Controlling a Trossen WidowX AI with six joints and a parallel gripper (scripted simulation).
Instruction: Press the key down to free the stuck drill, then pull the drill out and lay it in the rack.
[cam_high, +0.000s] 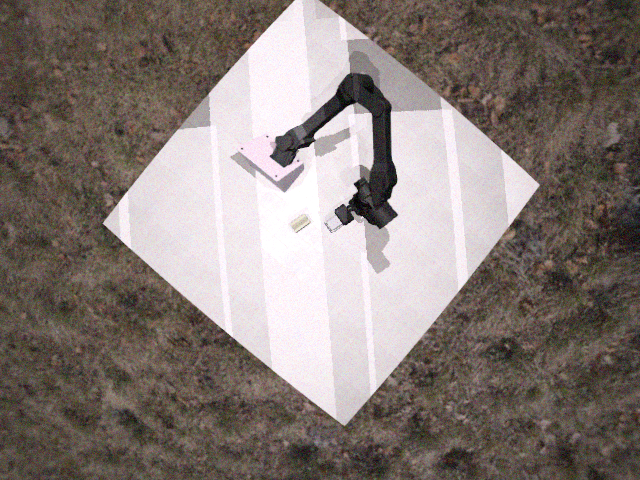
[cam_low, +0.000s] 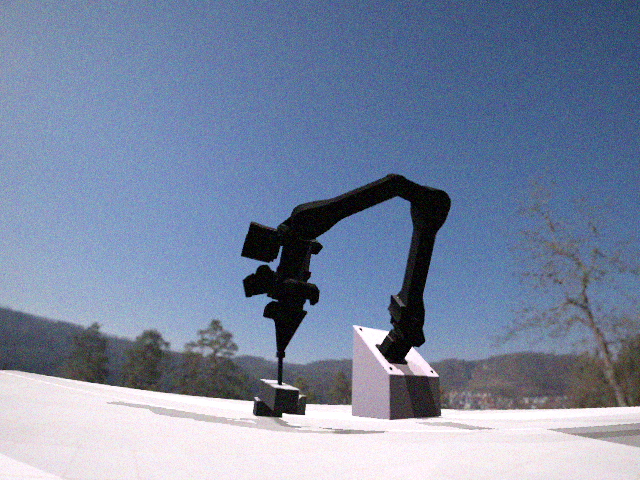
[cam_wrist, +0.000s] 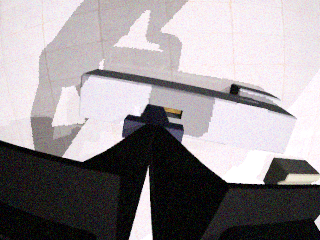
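My gripper (cam_high: 340, 215) (cam_low: 280, 351) (cam_wrist: 152, 134) is shut on a key and points straight down. Its tips are over a small light block (cam_high: 332, 225) (cam_low: 279, 395) (cam_wrist: 107, 103) on the white table. In the wrist view the dark blue key (cam_wrist: 135, 122) with a yellow bit sits at the block's near face, held between my fingertips. In the side view a thin dark pin (cam_low: 279, 367) runs from my tips down to the block. A grey rod, the drill (cam_wrist: 252, 91), lies in the block's top at its right end. The cream rack (cam_high: 300, 222) (cam_wrist: 294, 172) lies a short way beside the block.
My arm stands on a pink wedge-shaped mount (cam_high: 255, 155) (cam_low: 369, 372) behind the block. The white table (cam_high: 310, 335) is a tilted square with rough ground all around its edges.
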